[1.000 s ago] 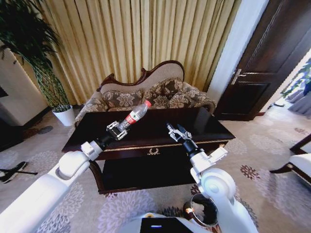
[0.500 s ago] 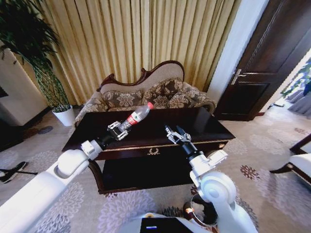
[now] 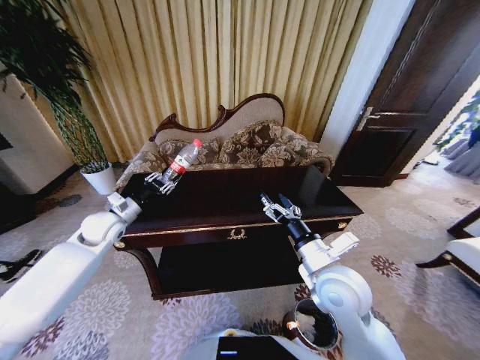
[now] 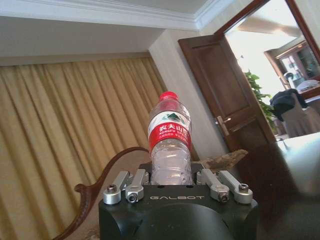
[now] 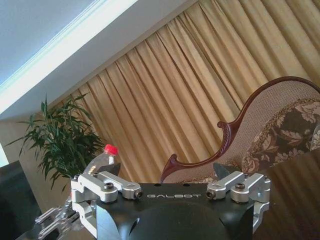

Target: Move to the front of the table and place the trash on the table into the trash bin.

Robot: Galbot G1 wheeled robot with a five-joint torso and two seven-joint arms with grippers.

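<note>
Left gripper: raised over the table's left end, fingers clenched on the bottle's lower body; in the left wrist view the pads sit either side of the clear base.
Bottle: carried clear of the tabletop, held by its bottom half with the cap end free. Its long axis runs out from the fingers, cap up and tilted toward the sofa.
Bottle's look: clear plastic, red cap, white-and-red label around the upper body, seemingly empty; it should be light and a little squashy under a hard squeeze.
Table: dark and glossy, gold trim along the front edge, between the robot and the sofa. No other litter can be made out on the visible top.
Right gripper: raised over the table's front right part, fingers spread apart and holding nothing; the right wrist view shows the bare pads well separated.
Bin: on the carpet at the robot's right, beside the right arm's base, dark with a shiny rim.
Key relation: the bottle is in the left gripper at the far left, while the bin lies low on the right, nearer the right arm. The carrying arm probably has to cross in front of the robot and come down, bottle cap leading.
</note>
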